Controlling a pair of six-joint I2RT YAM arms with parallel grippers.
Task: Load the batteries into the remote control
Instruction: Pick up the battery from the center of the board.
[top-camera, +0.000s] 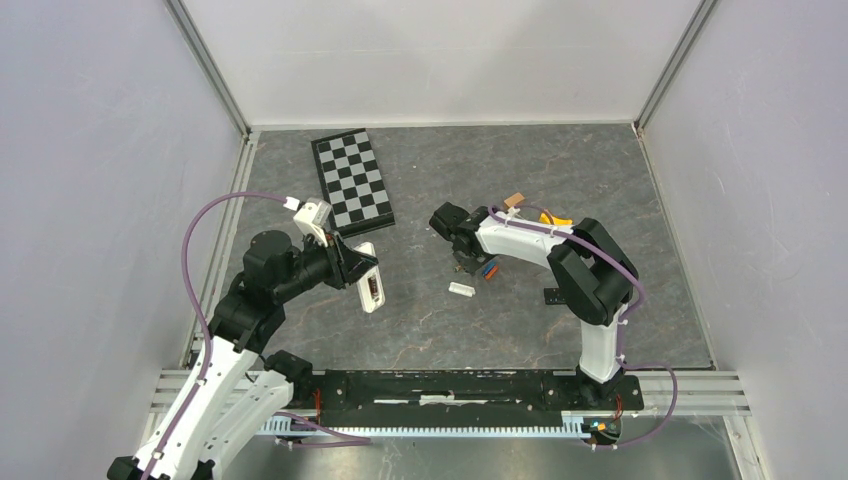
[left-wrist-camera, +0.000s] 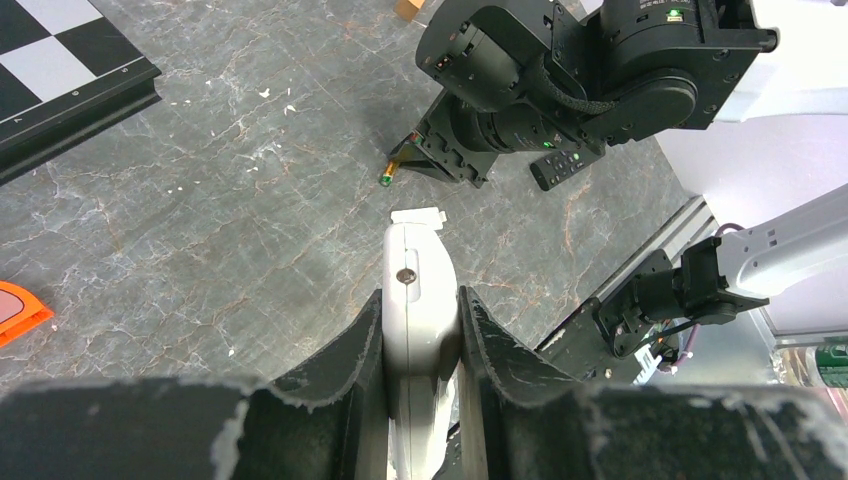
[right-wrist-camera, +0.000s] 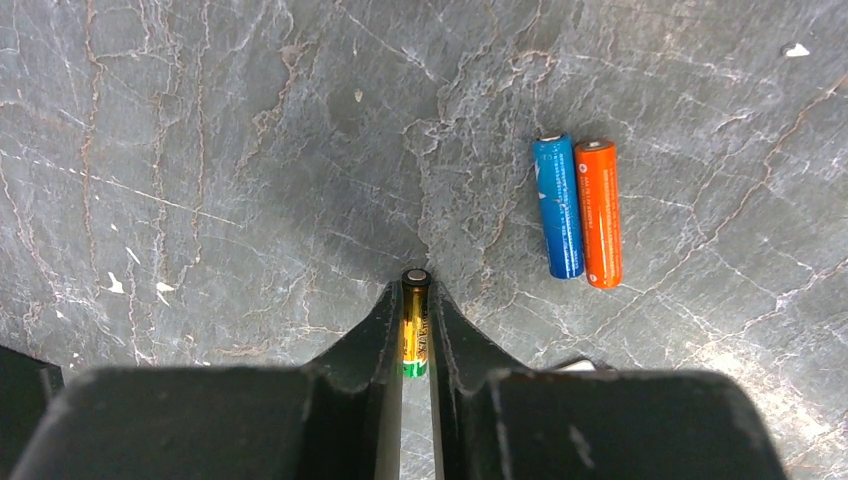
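Nearest us, the left gripper (left-wrist-camera: 421, 298) is clamped on the white remote (left-wrist-camera: 418, 330), which it presents toward the other arm, in our judgement to receive cells. A small white cover (left-wrist-camera: 417, 215) lies on the table (right-wrist-camera: 200, 150) just past it. Beyond, the right gripper (right-wrist-camera: 415, 292) is pinched narrow on the gold battery (right-wrist-camera: 414, 325), one end protruding for insertion. The blue battery (right-wrist-camera: 557, 205) and orange battery (right-wrist-camera: 597, 212) lie side by side nearby, unloaded. Farthest lies a chessboard (top-camera: 352, 180).

A robotics lab cell (clearly a test rig): white panel walls (top-camera: 440, 60), aluminium framing (top-camera: 213, 70).
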